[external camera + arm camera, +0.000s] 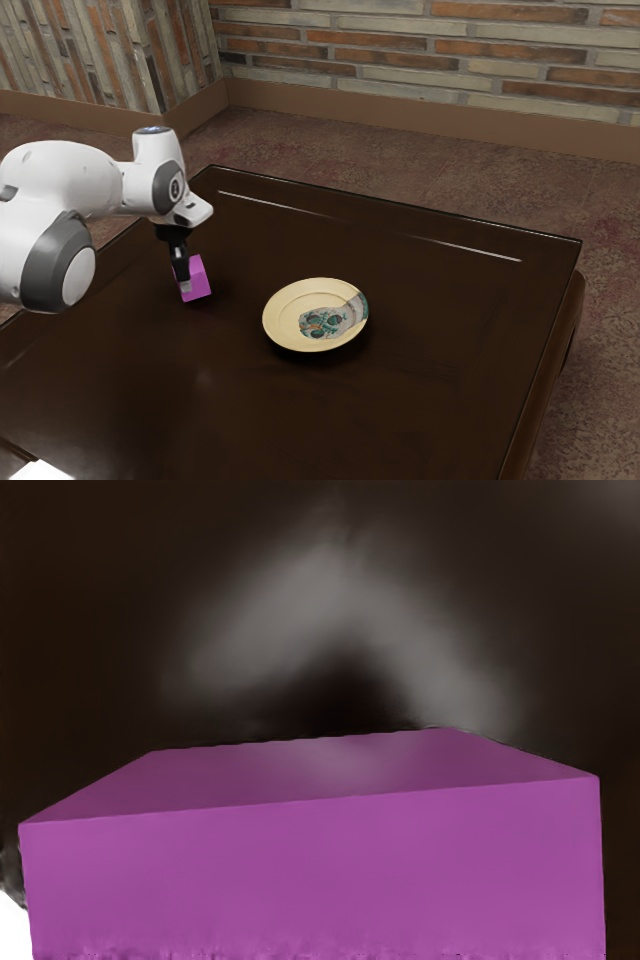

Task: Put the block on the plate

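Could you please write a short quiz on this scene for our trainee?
1. Multiple choice: what colour is the block?
A) green
B) purple
C) yellow
2. Fill in: the tool is at the block, toward the exterior view's ____ from the plate.
3. True or false: the block is resting on the plate.

Key: 1. B; 2. left; 3. false, the block is well off to one side of the plate.

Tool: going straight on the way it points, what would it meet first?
The tool points down at the purple block; the block looks like the first surface in line. How much gap remains, I can't judge.
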Tool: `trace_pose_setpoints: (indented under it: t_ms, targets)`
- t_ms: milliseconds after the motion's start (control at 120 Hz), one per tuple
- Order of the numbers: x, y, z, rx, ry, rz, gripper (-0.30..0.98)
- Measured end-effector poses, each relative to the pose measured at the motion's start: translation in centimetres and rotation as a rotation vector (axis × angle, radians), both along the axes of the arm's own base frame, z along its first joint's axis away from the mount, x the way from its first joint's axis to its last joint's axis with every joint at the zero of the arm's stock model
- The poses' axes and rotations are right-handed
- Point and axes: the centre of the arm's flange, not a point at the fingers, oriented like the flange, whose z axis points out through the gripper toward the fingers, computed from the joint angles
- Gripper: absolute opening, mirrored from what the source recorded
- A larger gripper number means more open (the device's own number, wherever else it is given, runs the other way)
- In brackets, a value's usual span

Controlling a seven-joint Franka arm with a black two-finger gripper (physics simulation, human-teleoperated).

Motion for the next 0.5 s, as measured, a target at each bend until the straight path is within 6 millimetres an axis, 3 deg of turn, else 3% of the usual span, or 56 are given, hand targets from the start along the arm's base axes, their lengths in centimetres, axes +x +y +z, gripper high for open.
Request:
trace_pose_setpoints:
  t_ms: [242, 383, 500]
  targets:
    - [0.2, 0.3, 0.9, 0.006, -0.018, -0.011, 0.38]
    - [0.4, 0.3, 5.6, 0.004, -0.077, -0.018, 0.38]
    - [0.3, 0.3, 8.3, -0.002, -0.104, -0.021, 0.38]
